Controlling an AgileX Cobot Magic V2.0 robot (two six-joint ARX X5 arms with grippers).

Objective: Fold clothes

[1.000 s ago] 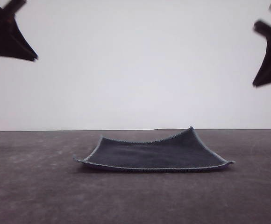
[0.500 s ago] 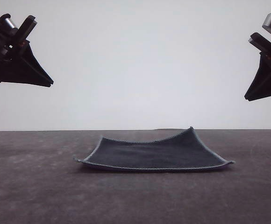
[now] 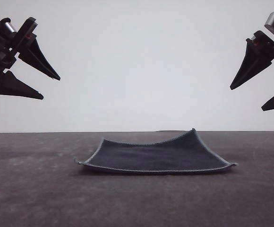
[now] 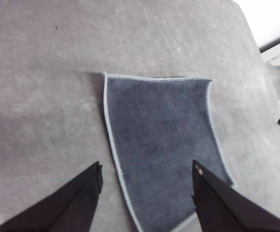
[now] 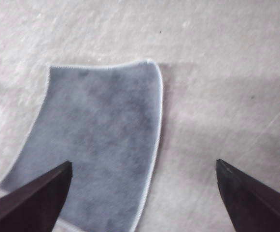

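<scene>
Both the left gripper (image 3: 47, 87) and the right gripper (image 3: 245, 98) have just spread their jaws wide, high above either side of the cloth (image 3: 153, 155), which lies flat and unfolded on the table (image 3: 33, 189), so grasping likely comes next.

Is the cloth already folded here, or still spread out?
Spread out. The cloth lies as a single layer on the table, dark face up, all four stitched edges showing, its far right corner curling upward.
</scene>
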